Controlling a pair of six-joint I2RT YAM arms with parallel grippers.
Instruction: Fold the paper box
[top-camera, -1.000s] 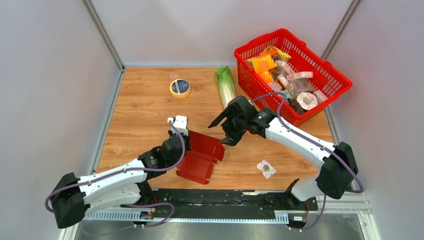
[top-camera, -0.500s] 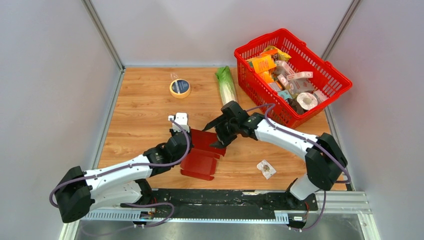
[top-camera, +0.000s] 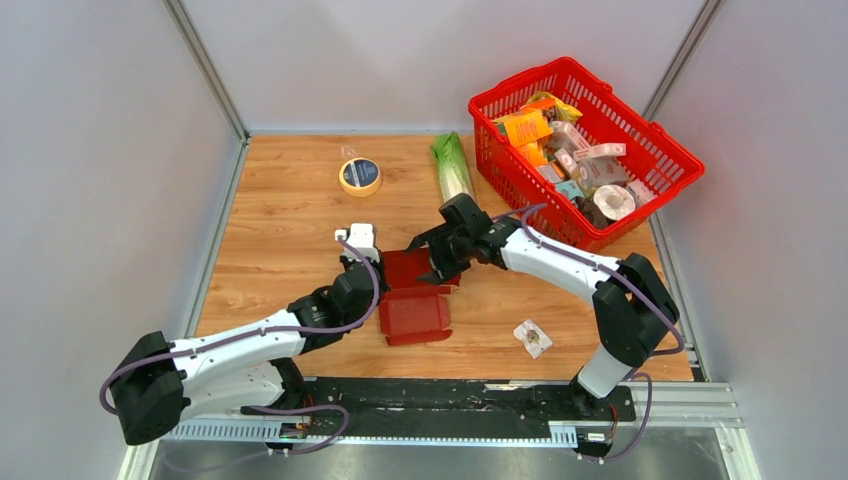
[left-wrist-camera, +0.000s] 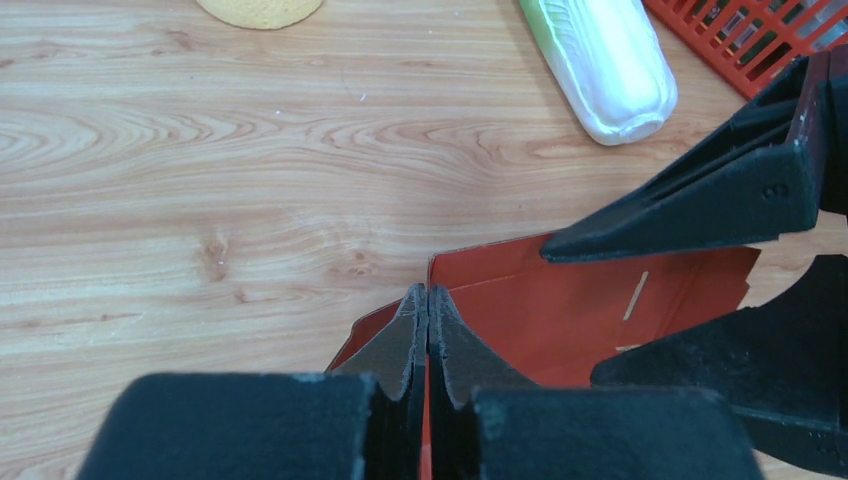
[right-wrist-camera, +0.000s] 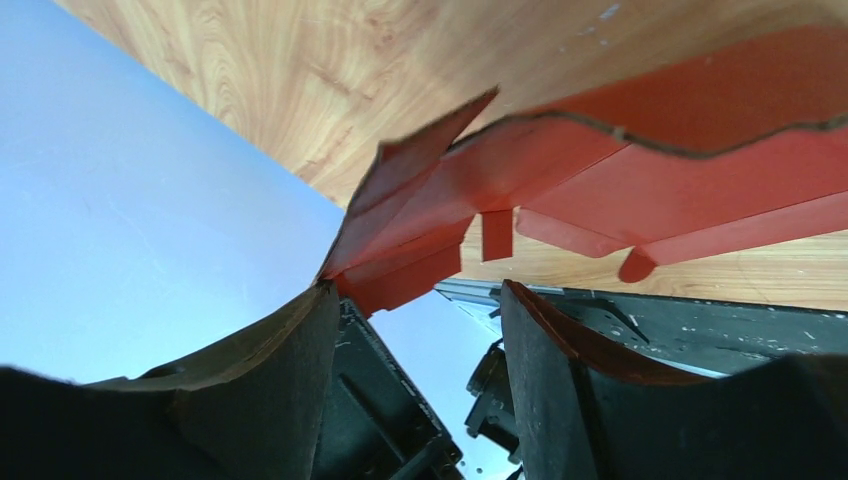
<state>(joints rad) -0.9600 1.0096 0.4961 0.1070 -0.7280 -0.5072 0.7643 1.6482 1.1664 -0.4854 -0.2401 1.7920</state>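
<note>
Where the wooden table (top-camera: 290, 210) spreads just beyond both arms, the paper box (top-camera: 415, 315) lies partly folded near its middle. The left gripper (left-wrist-camera: 428, 305) is clamped on its left edge, and the right gripper (top-camera: 426, 262), jaws apart, straddles its far flap.

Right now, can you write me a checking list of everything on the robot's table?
Surface: wooden table, light grain.
Job's things: paper box, dark red, partly folded, lying between the two arms.
Clutter: tape roll; cabbage; red basket full of packets; small wrapped packet near the right arm.
Grippers: left gripper shut, pinching the box's edge; right gripper open, jaws either side of a flap.
Cables: purple cables run along both arms; no snag seen.
Surroundings: grey walls; black rail at the near edge.
</note>
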